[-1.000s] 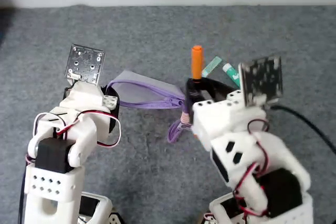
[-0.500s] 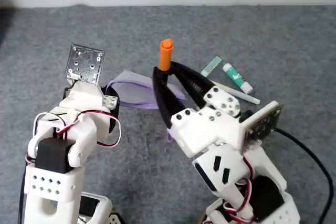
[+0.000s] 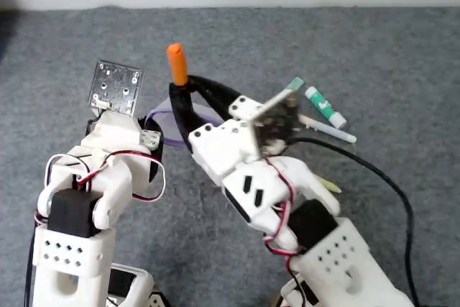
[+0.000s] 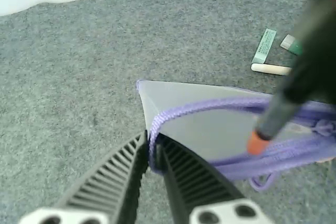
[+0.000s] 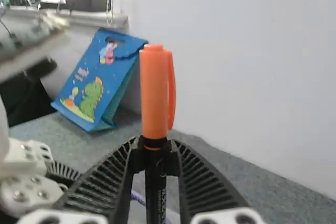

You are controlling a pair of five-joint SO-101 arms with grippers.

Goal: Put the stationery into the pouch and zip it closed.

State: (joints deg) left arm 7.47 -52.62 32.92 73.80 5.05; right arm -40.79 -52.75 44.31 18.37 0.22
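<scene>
You are working on a grey mat [image 3: 402,55]. Your left gripper [image 4: 152,156] is pinching the pouch [image 4: 210,114] by its purple zip edge, jaws nearly together. Your right gripper [image 5: 155,153] is clamping the pen [image 5: 156,93] over the pouch, orange cap pointing up and away, lower end aiming at the opening. The barrel print is too small to read. Beyond, a green packet [image 3: 291,90], glue stick [image 3: 325,106] and white stick [image 3: 327,129] are lying together.

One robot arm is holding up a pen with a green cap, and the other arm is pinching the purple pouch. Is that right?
Not quite. The cap on the pen is orange, not green, as the right wrist view shows. The rest holds: the right gripper grips the pen upright, and the left gripper pinches the edge of the purple pouch.
</scene>
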